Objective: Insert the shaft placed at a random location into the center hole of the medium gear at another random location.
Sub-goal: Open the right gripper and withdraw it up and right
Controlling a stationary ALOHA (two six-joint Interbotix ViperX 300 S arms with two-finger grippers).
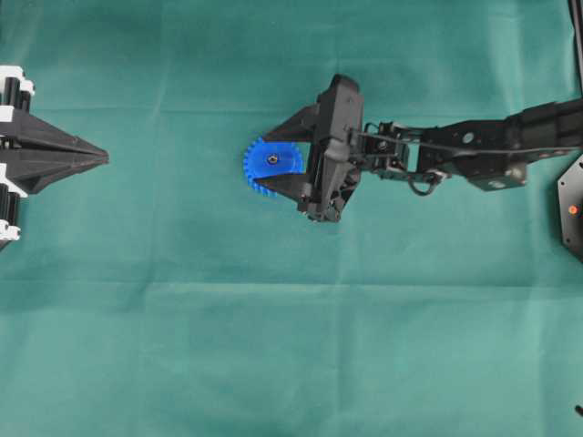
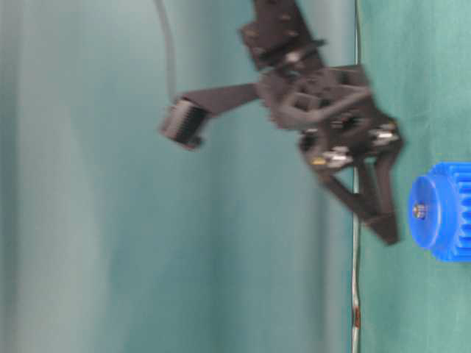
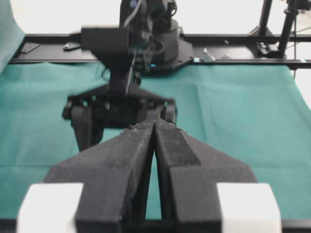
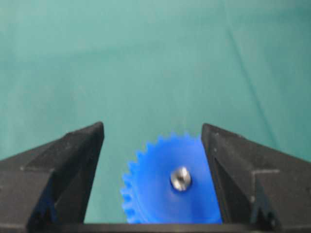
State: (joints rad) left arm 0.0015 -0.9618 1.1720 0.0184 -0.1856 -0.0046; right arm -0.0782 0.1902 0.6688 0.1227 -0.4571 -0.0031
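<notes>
Where the green cloth (image 1: 182,346) covers the counter in soft creases, the medium gear (image 1: 270,166) lies flat, bright blue plastic, round, fine-toothed at its rim. The shaft (image 4: 181,178), a small silver-grey metal pin, stands in the center hole of the raised hub. The right gripper (image 1: 278,160) hovers over the gear, its matte black wedge-shaped fingers (image 4: 73,160) spread wide either side, gripping nothing. The left gripper (image 1: 106,159) sits well apart at the cloth's left edge, fingers pressed together, empty.
</notes>
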